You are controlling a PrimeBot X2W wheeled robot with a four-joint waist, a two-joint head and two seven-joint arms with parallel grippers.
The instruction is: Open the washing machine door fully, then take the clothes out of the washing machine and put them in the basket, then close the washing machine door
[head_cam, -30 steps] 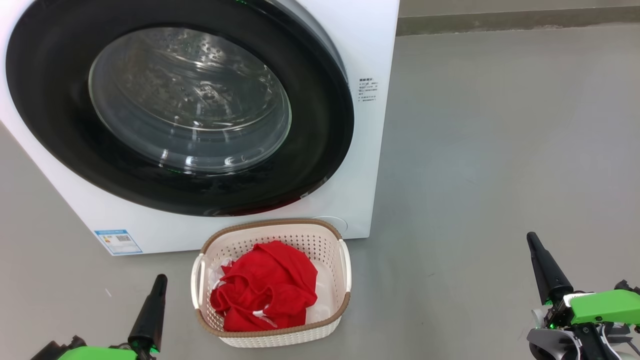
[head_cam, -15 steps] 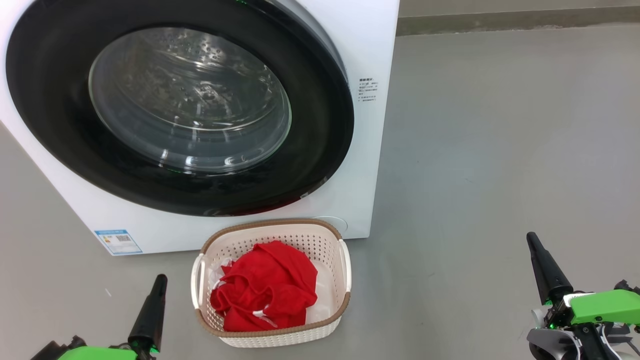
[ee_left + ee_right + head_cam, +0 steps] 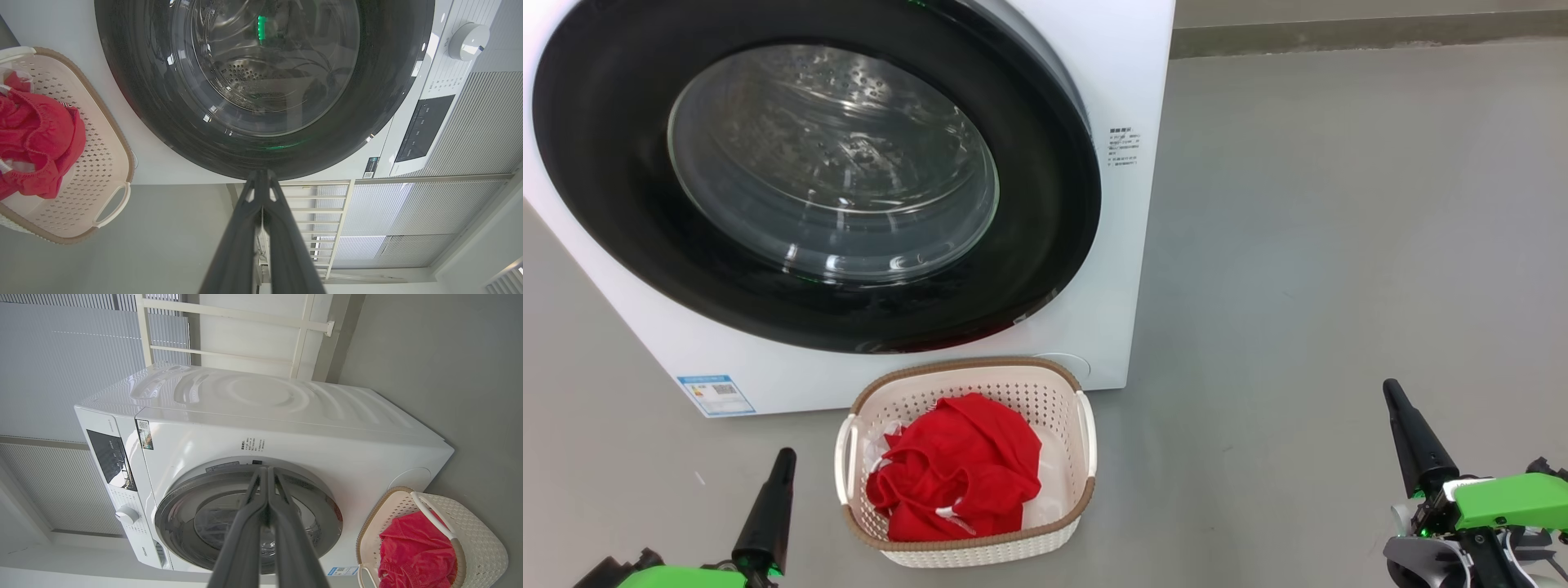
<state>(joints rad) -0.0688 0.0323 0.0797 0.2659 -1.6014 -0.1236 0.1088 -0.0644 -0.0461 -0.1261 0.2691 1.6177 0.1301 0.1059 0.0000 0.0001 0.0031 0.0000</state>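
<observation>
- the washing machine door lies flat against the front of the washing machine, its black rim round the clear glass bowl; the perforated steel drum shows through the glass
- the clothes lie as a crumpled red heap inside the basket, filling its left and middle part; white stitching shows at their lower edge
- the basket stands on the grey floor just in front of the machine's lower edge, below the door, with 1 white handle on each side
- a small blue label sits on the machine's lower front corner, to the left of the basket
- the left gripper is low in the head view, left of the basket and apart from it; in the left wrist view its 2 fingers meet at the tips, clenched on nothing
- the right gripper is over bare floor, well apart from basket and machine; in the right wrist view its fingers are pressed together, empty
- the left wrist view shows a dark control panel and a white knob on the machine
</observation>
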